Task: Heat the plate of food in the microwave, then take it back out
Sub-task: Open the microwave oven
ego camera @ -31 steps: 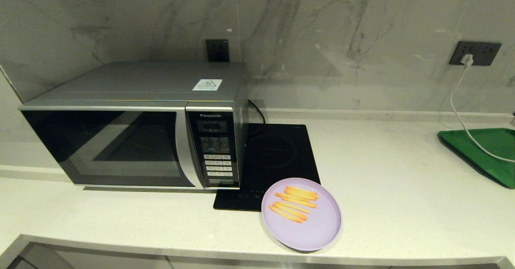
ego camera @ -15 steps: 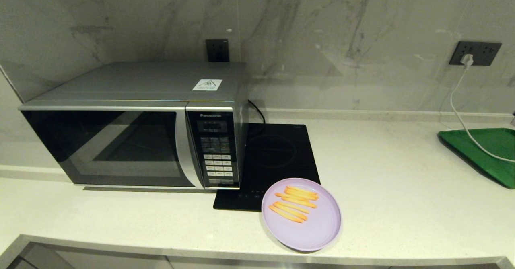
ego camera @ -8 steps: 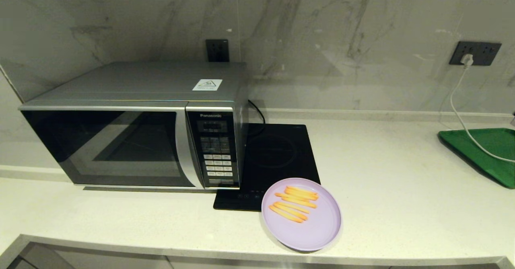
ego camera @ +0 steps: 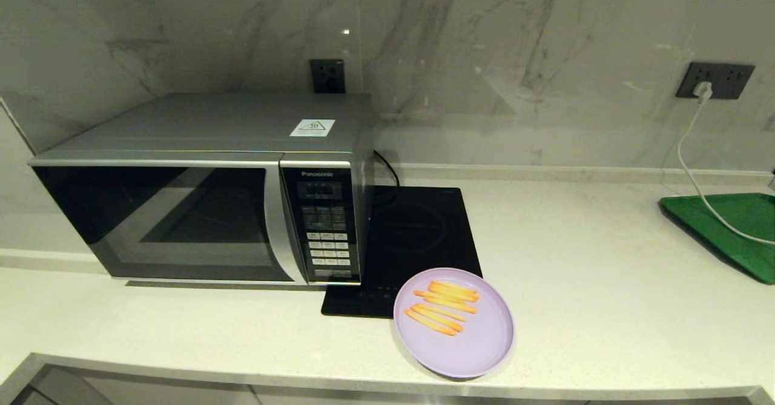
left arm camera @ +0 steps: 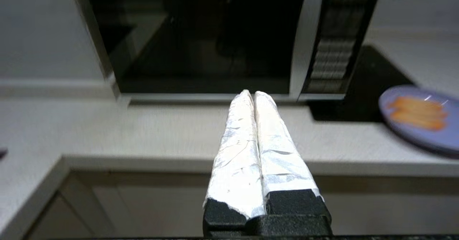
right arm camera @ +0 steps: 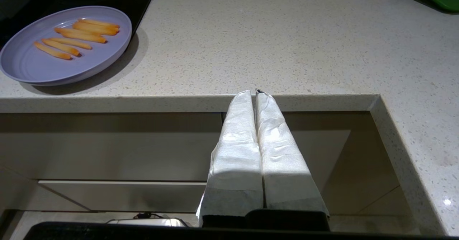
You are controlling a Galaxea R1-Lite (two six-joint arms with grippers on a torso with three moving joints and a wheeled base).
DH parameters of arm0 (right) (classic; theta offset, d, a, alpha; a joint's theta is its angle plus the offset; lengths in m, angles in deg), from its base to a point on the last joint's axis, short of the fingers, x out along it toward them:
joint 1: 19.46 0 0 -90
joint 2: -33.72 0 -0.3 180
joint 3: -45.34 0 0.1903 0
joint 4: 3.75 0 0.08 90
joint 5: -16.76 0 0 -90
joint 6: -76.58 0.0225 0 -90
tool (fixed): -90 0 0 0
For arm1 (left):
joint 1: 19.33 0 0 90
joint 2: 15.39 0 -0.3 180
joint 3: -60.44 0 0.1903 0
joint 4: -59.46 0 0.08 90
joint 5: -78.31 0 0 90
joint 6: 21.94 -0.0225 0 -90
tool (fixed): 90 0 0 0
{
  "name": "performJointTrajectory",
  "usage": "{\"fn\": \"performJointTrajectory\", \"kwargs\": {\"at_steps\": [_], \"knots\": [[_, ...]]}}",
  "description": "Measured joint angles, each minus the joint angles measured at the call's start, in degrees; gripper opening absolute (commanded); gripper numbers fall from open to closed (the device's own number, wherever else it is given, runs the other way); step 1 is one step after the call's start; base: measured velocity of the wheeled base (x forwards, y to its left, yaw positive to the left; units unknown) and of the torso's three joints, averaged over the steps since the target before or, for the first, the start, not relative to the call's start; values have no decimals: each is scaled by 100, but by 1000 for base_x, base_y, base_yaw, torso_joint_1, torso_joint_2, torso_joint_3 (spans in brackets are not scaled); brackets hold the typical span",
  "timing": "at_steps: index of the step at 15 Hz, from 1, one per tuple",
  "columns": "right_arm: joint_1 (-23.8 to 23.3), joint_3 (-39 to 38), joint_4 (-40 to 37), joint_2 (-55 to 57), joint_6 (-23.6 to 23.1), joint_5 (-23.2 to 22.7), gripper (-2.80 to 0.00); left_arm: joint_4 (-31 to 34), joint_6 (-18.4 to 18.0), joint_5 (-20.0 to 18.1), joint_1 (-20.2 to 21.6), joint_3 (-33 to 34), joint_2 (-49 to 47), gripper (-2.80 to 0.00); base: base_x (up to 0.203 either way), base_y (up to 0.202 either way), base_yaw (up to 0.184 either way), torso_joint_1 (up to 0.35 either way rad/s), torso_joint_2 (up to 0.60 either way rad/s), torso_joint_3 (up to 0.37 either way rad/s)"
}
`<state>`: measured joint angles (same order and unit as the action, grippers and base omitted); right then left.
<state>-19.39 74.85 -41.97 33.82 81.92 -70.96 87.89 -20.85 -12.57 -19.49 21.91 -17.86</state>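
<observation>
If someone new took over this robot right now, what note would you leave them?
Left claw: shut, empty, rising, above counter height, facing the microwave.
Right claw: shut, empty, held low in front of the counter edge, to the right of the plate.
Plate of food: on the counter, partly over the black hob.
Microwave door: closed.
Done: nothing.
Left: open door, load plate, heat, take it out.
</observation>
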Motion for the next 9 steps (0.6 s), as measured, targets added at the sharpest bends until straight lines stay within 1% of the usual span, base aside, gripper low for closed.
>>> {"fn": "performJointTrajectory", "kwargs": {"at_steps": [2,4,6,7,9], "knots": [[2,0,-2,0,0,0,-280,257,230,-355,-89,-877,-569,-280,0,0,0,0,0,0],[2,0,-2,0,-1,-2,-280,383,640,-840,-342,-1402,-1390,-280,0,0,0,0,0,0],[2,0,-2,0,0,-2,-280,246,1118,-1419,-829,-1678,-2306,-280,0,0,0,0,0,0],[2,0,-2,0,-2,-2,-280,115,1287,-1657,-1136,-1763,-2676,-280,0,0,0,0,0,0],[0,0,-2,0,-2,0,-280,-64,1507,-2108,-1847,-1851,-3354,-280,0,0,0,0,0,0]]}}
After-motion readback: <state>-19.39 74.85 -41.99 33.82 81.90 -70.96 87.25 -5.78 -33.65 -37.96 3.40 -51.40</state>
